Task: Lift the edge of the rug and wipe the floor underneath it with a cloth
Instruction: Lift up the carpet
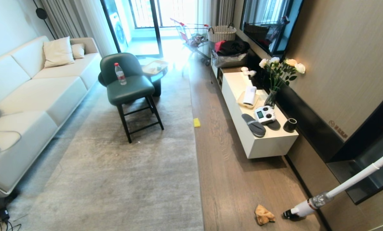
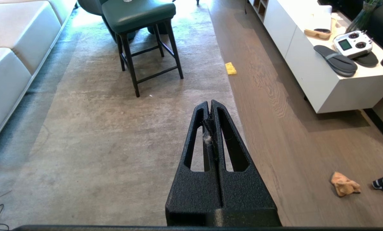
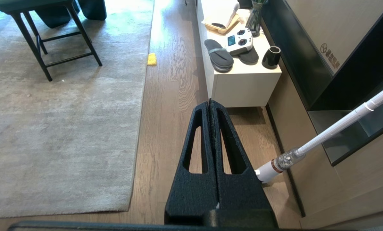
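While neither arm shows in head view, wrist views show both: left claw [image 2: 210, 106] pressed shut above rug [image 2: 114, 128], lint stuck between fingers, nothing held; right claw [image 3: 210, 106] pressed shut above floor [image 3: 172, 122], nothing held. Cloth [image 1: 264, 215] crumpled on floor beside vacuum head [image 1: 290, 214], well apart from rug edge; hidden in right wright view. Wall logo [image 3: 329, 53] too small to read. Yellow square [image 1: 196, 122] on floor touching rug edge. Vacuum wand cut off by frame.

Both the left gripper [image 2: 210, 104] and right gripper [image 3: 209, 103] are black, grainy, slotted wedges, seemingly plastic.
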Motion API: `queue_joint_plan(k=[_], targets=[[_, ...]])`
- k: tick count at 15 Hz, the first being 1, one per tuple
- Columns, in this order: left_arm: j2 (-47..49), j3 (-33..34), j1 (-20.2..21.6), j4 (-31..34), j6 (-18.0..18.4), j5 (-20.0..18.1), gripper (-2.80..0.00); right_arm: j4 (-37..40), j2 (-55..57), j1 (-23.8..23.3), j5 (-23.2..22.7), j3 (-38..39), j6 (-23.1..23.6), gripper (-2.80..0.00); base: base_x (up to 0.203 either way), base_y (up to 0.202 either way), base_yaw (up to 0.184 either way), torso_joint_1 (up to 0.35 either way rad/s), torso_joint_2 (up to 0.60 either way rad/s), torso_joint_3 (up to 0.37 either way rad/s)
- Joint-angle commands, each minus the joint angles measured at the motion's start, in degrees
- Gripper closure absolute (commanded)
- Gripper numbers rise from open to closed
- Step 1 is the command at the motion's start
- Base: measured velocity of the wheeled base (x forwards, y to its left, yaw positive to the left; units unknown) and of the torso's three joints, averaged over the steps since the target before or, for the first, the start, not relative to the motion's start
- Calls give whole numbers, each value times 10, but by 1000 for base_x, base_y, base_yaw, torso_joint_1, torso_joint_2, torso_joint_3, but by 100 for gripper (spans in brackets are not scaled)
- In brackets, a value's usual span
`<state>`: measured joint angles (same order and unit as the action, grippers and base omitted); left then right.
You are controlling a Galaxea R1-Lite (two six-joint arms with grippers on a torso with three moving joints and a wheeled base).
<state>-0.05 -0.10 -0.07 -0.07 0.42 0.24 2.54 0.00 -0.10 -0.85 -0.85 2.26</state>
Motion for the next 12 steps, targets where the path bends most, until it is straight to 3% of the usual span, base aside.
queue_joint_plan(k=[1,12], targets=[[0,0,0,0,0,0,0,0,1,0,0,0,0,0,0,0,0,0,0,0],[0,0,0,0,0,0,0,0,1,0,0,0,0,0,0,0,0,0,0,0]])
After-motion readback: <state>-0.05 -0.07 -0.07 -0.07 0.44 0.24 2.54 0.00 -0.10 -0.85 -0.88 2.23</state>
